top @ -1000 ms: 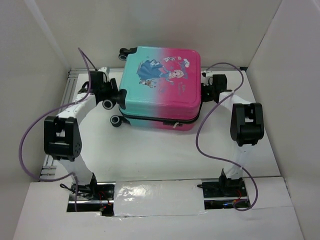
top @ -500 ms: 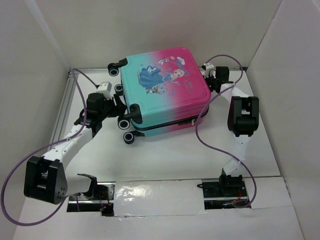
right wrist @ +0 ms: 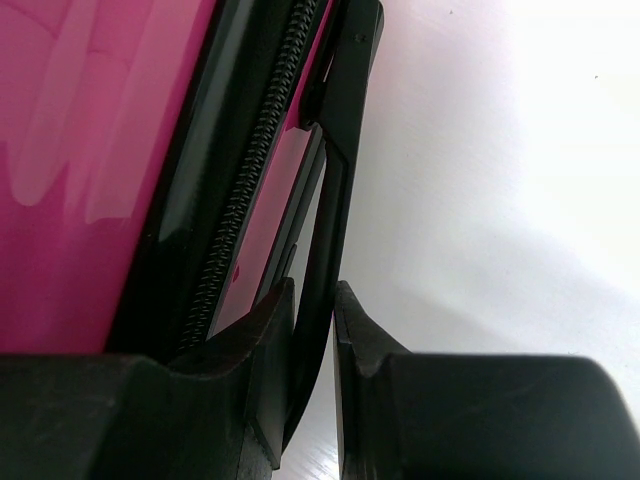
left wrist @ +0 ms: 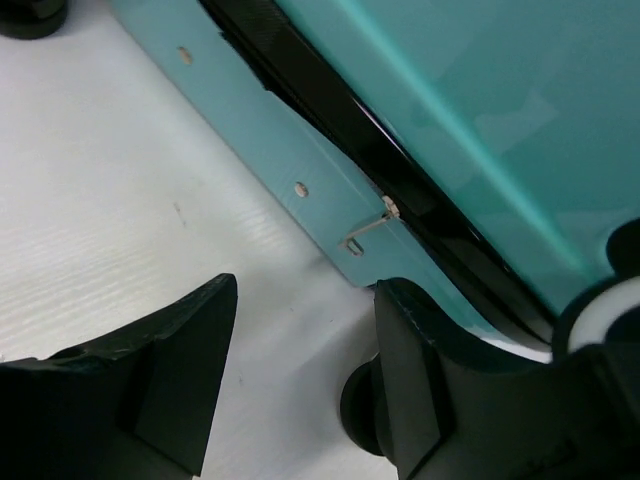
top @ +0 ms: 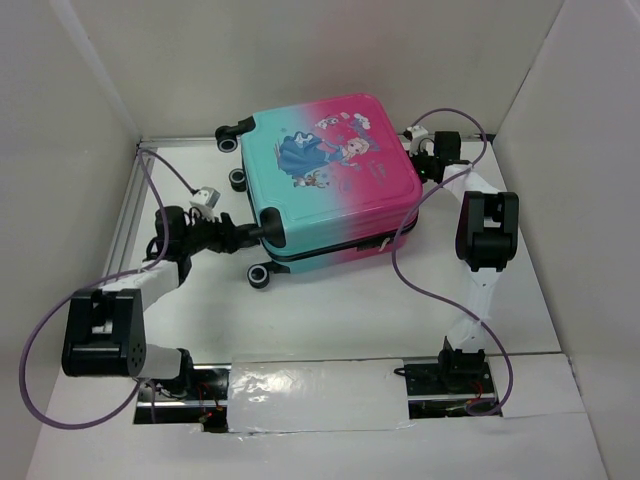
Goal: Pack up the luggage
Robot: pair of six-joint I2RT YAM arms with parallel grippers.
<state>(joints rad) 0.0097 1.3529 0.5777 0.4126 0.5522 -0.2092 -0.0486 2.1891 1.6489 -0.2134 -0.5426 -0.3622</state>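
Note:
The luggage lies shut and flat on the white table, teal on the left and pink on the right, printed side up. My left gripper is open at its near-left corner; in the left wrist view the gripper has bare table between its fingers, the teal shell is just ahead and a black wheel sits by the right finger. My right gripper is at the far-right side; in the right wrist view the gripper is shut on the luggage's thin black handle beside the pink shell.
White walls enclose the table on the left, right and back. Black wheels stick out on the luggage's left side and near corner. Purple cables loop from both arms. An aluminium rail runs along the left edge.
The luggage turned anticlockwise a second ago and has stayed still since. My left arm has drawn back and folded, its gripper now pointing at the near-left corner. The right gripper keeps hold.

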